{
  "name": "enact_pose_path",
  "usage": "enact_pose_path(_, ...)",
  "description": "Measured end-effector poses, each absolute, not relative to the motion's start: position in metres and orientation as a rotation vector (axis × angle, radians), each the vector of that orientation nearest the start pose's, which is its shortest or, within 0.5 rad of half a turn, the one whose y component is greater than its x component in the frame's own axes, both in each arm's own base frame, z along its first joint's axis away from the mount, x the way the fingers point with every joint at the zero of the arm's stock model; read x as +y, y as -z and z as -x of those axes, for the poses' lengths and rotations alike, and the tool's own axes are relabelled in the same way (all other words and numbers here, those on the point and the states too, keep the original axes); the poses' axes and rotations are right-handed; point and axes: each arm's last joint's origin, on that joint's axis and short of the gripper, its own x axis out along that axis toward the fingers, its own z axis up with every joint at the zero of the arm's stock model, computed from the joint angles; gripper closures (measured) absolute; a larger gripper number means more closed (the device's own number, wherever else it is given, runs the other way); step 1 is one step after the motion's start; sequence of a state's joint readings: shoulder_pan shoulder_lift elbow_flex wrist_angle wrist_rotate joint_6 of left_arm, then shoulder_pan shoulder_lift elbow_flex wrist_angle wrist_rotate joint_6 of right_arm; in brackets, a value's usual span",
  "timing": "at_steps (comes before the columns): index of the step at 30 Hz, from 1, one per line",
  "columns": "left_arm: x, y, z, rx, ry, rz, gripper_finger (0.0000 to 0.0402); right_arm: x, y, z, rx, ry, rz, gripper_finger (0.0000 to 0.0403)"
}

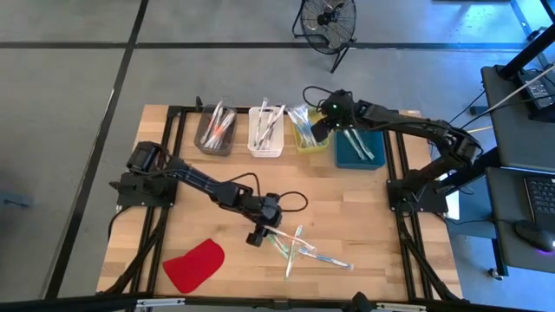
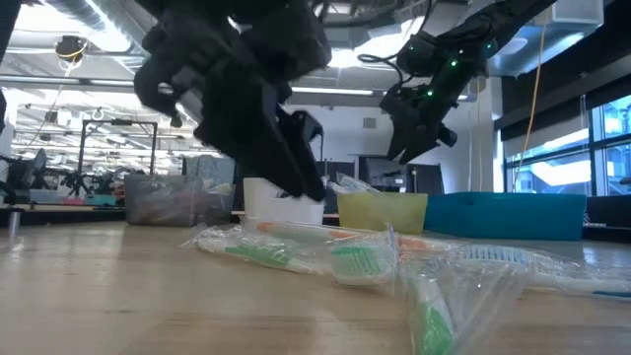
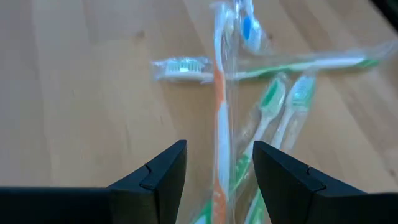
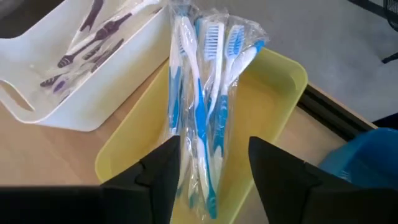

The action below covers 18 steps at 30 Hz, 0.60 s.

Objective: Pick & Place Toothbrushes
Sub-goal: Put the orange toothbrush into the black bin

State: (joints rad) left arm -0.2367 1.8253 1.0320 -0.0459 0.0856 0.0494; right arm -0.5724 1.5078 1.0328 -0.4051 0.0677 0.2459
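Several wrapped toothbrushes (image 1: 299, 249) lie crossed in a loose pile on the wooden table near its near edge, also low in the low view (image 2: 335, 258). My left gripper (image 1: 258, 236) hovers at the pile's left end, open. In its wrist view an orange-and-white toothbrush (image 3: 219, 112) runs between the open fingers (image 3: 217, 168). My right gripper (image 1: 323, 128) is open above the yellow bin (image 1: 310, 139). A bundle of blue-and-white toothbrushes (image 4: 202, 93) in clear wrap leans inside that bin (image 4: 273, 106), its lower end between the gripper's fingers (image 4: 213, 155). I see no touch.
Four bins stand in a row along the far edge: grey (image 1: 215, 130), white (image 1: 265, 132), yellow and blue (image 1: 360, 147), each holding toothbrushes. A flat red piece (image 1: 193, 264) lies at the near left. Bare wood lies between the bins and the pile.
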Motion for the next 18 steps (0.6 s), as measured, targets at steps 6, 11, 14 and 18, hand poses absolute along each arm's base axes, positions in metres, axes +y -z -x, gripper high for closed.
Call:
enact_pose_path(6, -0.091, -0.141, -0.361, 0.873, 0.330, -0.113, 0.0222, -0.167, -0.237, -0.256, 0.802, 0.707, -0.447, 0.0234)
enact_pose_path(11, -0.091, -0.132, -0.362, 0.906, 0.326, -0.111, 0.0222, -0.166, -0.236, -0.255, 0.822, 0.708, -0.455, 0.0248)
enact_pose_path(14, -0.089, -0.126, -0.362, 0.929, 0.314, -0.097, 0.0222, -0.165, -0.235, -0.254, 0.831, 0.707, -0.457, 0.0254)
enact_pose_path(18, -0.088, -0.123, -0.362, 0.953, 0.305, -0.100, 0.0222, -0.164, -0.234, -0.254, 0.847, 0.705, -0.459, 0.0261)
